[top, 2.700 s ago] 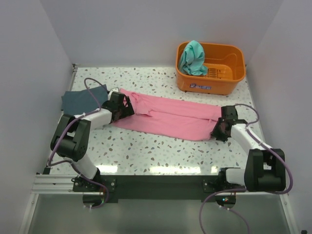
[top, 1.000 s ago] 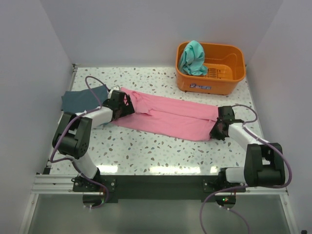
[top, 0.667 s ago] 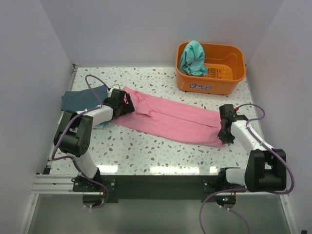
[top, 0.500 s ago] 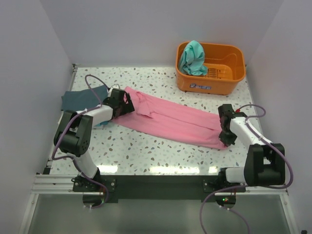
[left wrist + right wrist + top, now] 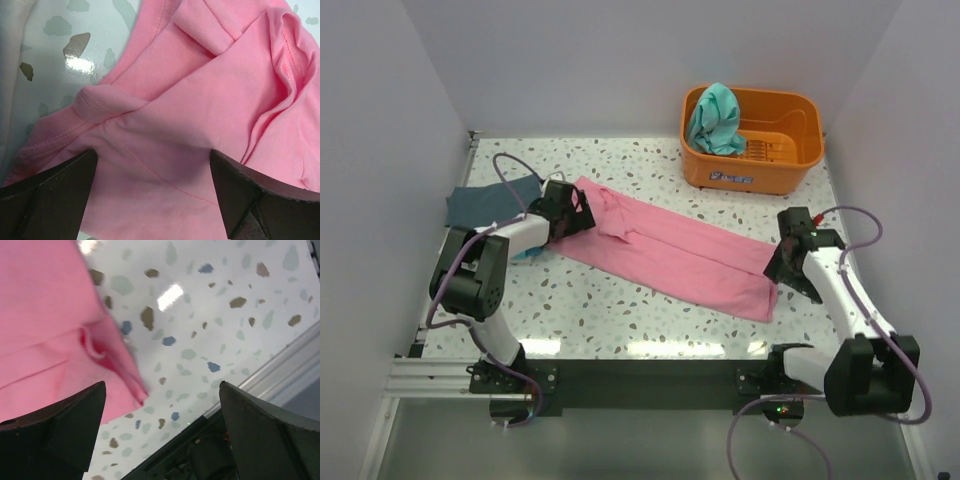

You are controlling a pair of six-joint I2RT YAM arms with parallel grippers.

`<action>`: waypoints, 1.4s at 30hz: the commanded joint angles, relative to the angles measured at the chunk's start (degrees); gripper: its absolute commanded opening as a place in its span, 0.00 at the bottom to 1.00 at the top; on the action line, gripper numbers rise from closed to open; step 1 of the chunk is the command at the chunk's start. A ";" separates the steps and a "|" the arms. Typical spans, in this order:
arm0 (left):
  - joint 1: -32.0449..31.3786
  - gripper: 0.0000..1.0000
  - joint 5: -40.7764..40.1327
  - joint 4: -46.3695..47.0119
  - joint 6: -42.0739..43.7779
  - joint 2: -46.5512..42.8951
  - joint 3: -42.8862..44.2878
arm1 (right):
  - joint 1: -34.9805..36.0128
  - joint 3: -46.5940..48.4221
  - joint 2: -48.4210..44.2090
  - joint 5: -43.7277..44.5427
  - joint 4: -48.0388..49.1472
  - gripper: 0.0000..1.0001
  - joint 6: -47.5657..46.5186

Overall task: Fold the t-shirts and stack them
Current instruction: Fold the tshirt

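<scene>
The pink t-shirt (image 5: 670,250) lies stretched in a long band across the table, from back left to front right. My left gripper (image 5: 572,214) hovers low over its left end, jaws open, with pink cloth (image 5: 200,100) spread under and between the fingers (image 5: 45,200). My right gripper (image 5: 782,266) is open just off the shirt's right end. In the right wrist view the pink hem corner (image 5: 55,325) lies free on the speckled table. The dark blue-grey t-shirt (image 5: 480,205) lies flat at the far left. The teal t-shirt (image 5: 715,118) hangs over the basket's edge.
The orange plastic basket (image 5: 800,108) stands at the back right. Bare speckled table (image 5: 620,310) runs along the near side, ending at a metal rail (image 5: 620,375). In the right wrist view the table edge (image 5: 295,365) is close. White walls close in both sides.
My right gripper dragged the shirt's right end toward the near edge, then opened, let go of it and drew back to the right. The left gripper stayed put.
</scene>
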 commanded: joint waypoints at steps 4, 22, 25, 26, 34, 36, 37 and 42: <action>-0.16 1.00 5.85 -2.63 0.49 -5.99 -1.60 | 0.09 5.30 -8.80 -18.62 7.78 0.99 -10.06; -7.37 1.00 12.46 -0.43 -0.21 -0.56 2.34 | 2.20 -3.57 9.28 -19.28 24.41 0.99 -6.82; -7.63 1.00 12.02 0.27 -0.57 0.58 2.96 | 2.20 -4.28 11.93 -18.04 25.38 0.99 -6.47; -7.63 1.00 12.11 0.88 -0.66 0.85 3.22 | 2.20 -5.06 12.29 -17.77 25.90 0.99 -6.20; -9.12 0.88 16.06 2.12 -1.36 4.19 7.09 | 2.20 -7.09 15.10 -17.77 28.01 0.99 -6.20; -9.82 0.84 16.06 2.03 -1.36 4.28 7.71 | 2.20 -7.18 15.63 -17.95 28.54 0.99 -6.38; -10.00 0.84 14.76 1.16 -1.27 4.45 8.75 | 2.20 -7.18 15.89 -18.03 28.63 0.99 -6.46; -10.44 0.87 6.49 -4.74 -0.48 2.53 10.00 | 2.20 -7.27 15.81 -17.77 28.89 0.99 -6.82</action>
